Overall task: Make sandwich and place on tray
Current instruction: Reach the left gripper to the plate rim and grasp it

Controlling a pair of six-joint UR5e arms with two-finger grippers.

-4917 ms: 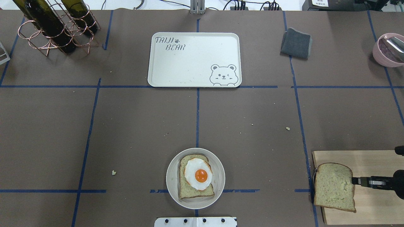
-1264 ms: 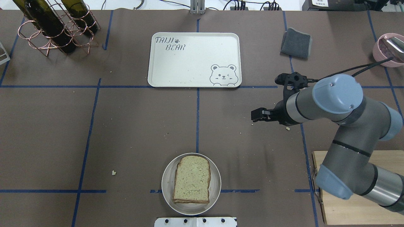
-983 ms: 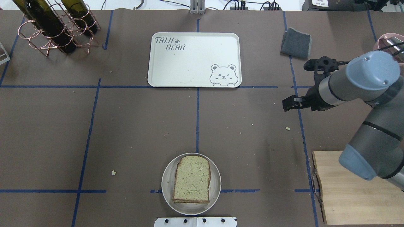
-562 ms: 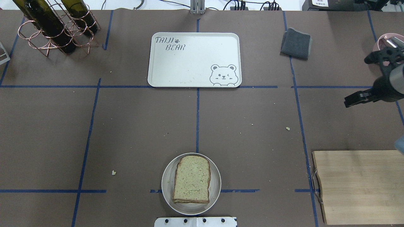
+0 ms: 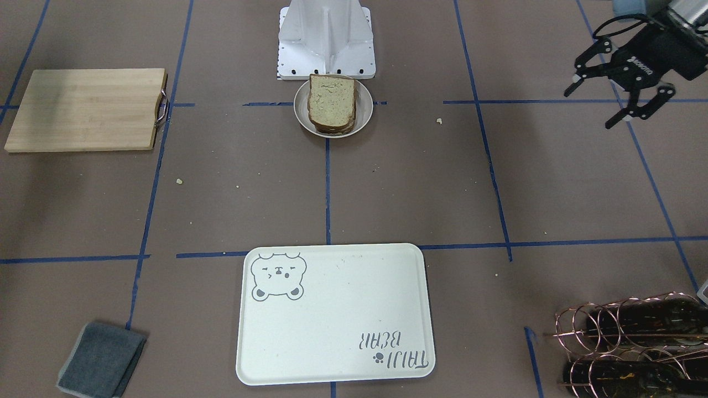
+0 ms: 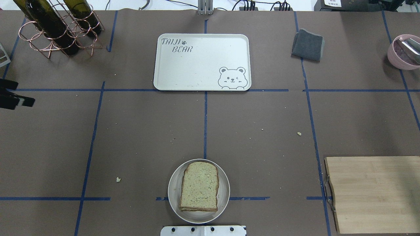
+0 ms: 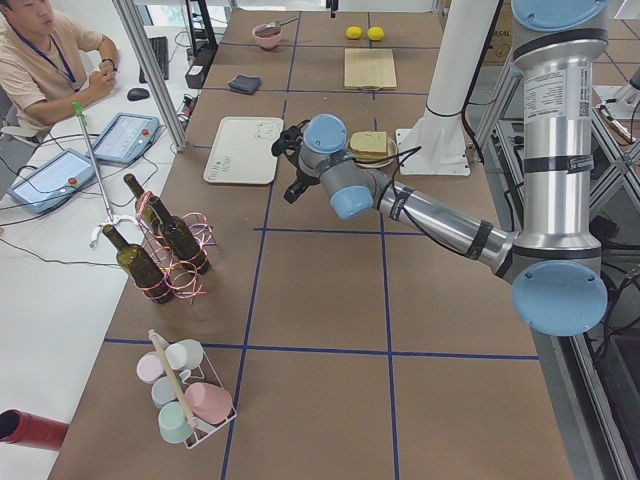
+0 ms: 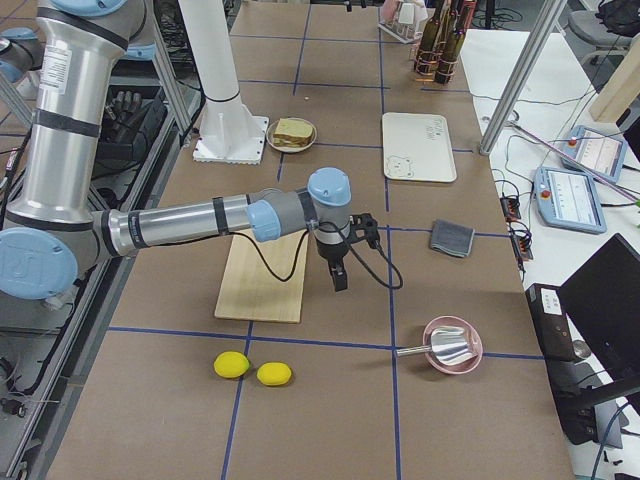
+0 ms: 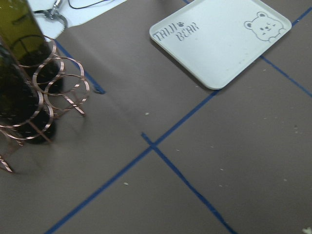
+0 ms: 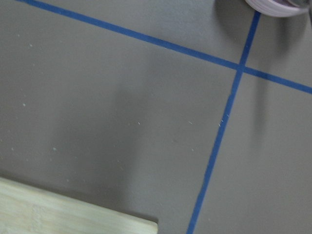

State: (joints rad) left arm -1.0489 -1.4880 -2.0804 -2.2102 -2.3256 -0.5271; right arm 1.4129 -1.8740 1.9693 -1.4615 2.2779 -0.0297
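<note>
The sandwich (image 6: 199, 186) lies in a small round off-white bowl (image 6: 171, 193) at the near middle of the table. Only its top bread slice shows; the front-facing view (image 5: 331, 104) shows two stacked slices, with the egg hidden. The cream tray (image 6: 201, 61) with the bear drawing lies bare at the far middle. My left gripper (image 5: 591, 108) is open and empty, above the table far to the sandwich's left; only its tips show at the overhead view's left edge (image 6: 19, 93). My right gripper (image 8: 340, 278) shows only in the exterior right view, beyond the cutting board; it is open and empty.
A wooden cutting board (image 6: 372, 193) lies near right. A grey cloth (image 6: 307, 45) and a pink bowl (image 6: 402, 52) are far right. A copper rack with wine bottles (image 6: 59, 29) stands far left. Two lemons (image 8: 252, 368) lie past the board.
The bread slice that the right gripper held now lies on the egg in the bowl. The right arm has swung right, out of the overhead view. My left gripper has come in at its left edge.
</note>
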